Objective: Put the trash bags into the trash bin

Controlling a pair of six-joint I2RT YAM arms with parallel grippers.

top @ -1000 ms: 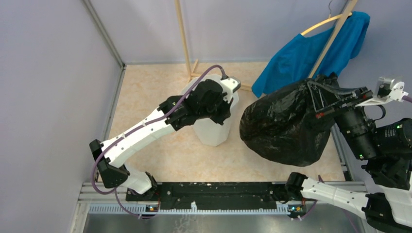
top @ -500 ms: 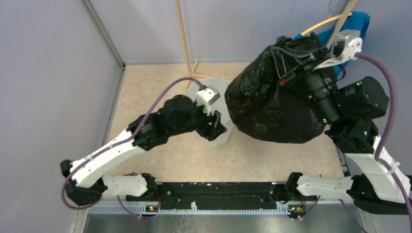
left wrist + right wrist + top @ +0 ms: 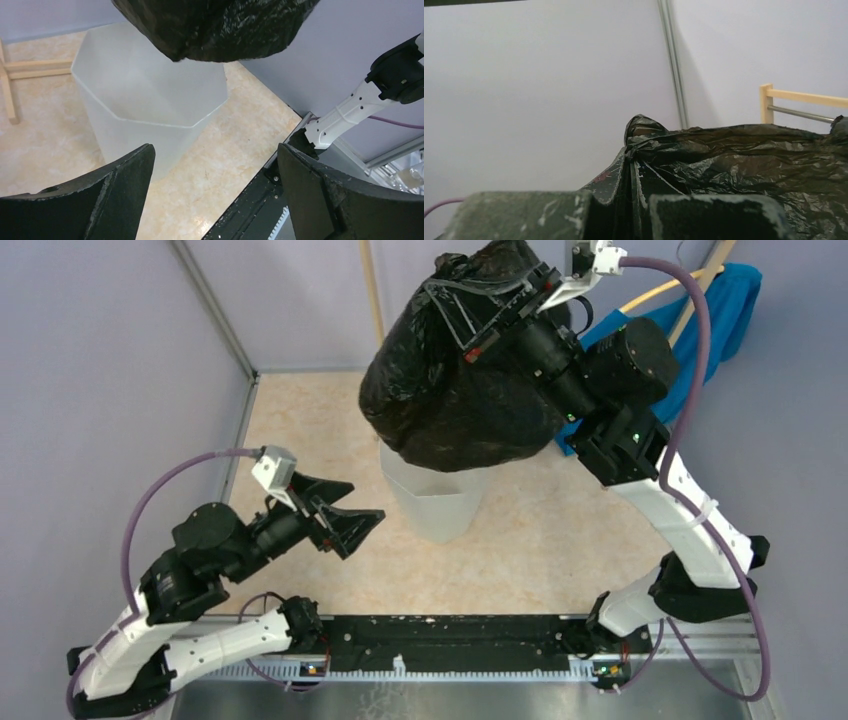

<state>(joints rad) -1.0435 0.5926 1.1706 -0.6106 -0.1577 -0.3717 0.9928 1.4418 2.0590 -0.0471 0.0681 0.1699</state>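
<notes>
A full, glossy black trash bag (image 3: 450, 400) hangs in the air directly over the white faceted trash bin (image 3: 432, 505). My right gripper (image 3: 462, 302) is shut on the bag's knotted top, high above the floor. The wrist view shows the knot (image 3: 640, 137) pinched between the jaws. The bag's underside (image 3: 210, 30) hovers just above the bin's rim (image 3: 150, 122); its inside looks bare. My left gripper (image 3: 352, 515) is open, low and to the left of the bin, with nothing between its fingers (image 3: 125, 185).
A wooden rack (image 3: 372, 300) stands behind the bin, and a blue garment (image 3: 700, 330) hangs on a hoop at the back right. Grey walls close in the left and back. The black base rail (image 3: 450, 640) runs along the near edge.
My right arm swung the bag up and left, from beside the bin to above it. My left gripper let go of the bin's rim, opened wide and drew back toward the near left.
</notes>
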